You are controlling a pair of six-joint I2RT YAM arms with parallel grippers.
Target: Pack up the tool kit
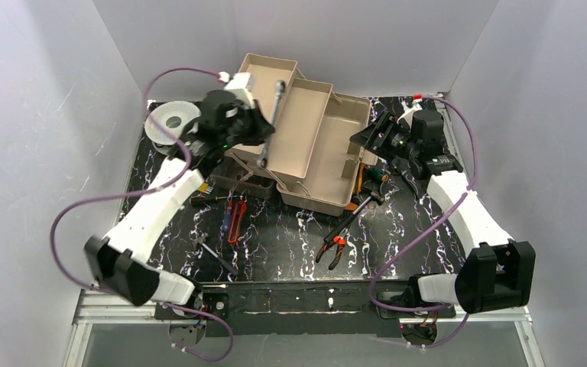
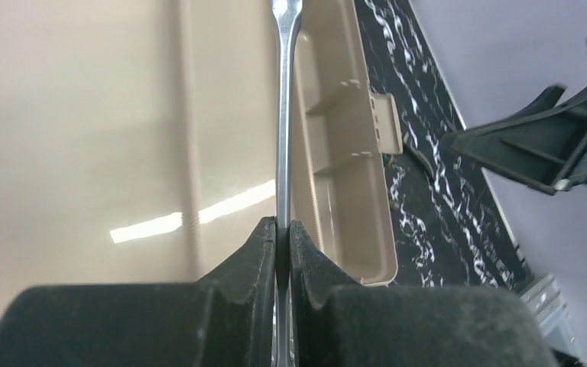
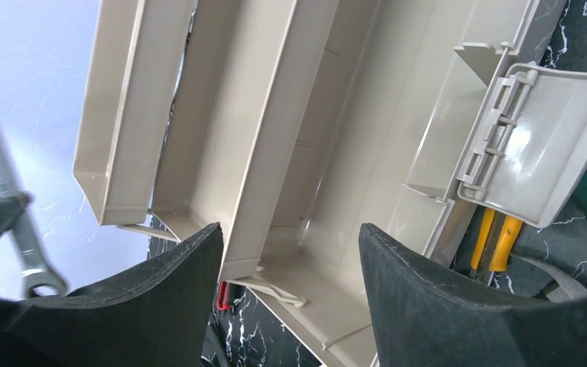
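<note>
The tan toolbox [image 1: 329,164] stands open at the back middle with its cantilever trays spread toward the back left. My left gripper [image 1: 264,131] is shut on a silver wrench [image 1: 277,99] and holds it steeply tilted above the trays. In the left wrist view the wrench [image 2: 284,115] runs up from between the closed fingers of the left gripper [image 2: 283,225], over a tray [image 2: 344,153]. My right gripper [image 1: 367,139] is open and empty at the box's right side. In the right wrist view it [image 3: 290,245] looks into the box's empty bottom [image 3: 351,153].
On the black marbled mat lie red-handled pliers [image 1: 233,220], orange pliers [image 1: 335,246], a hammer [image 1: 363,205], a green-handled screwdriver [image 1: 372,174] and a small tool [image 1: 214,252]. A round grey spool [image 1: 172,121] sits back left. Grey walls enclose the mat.
</note>
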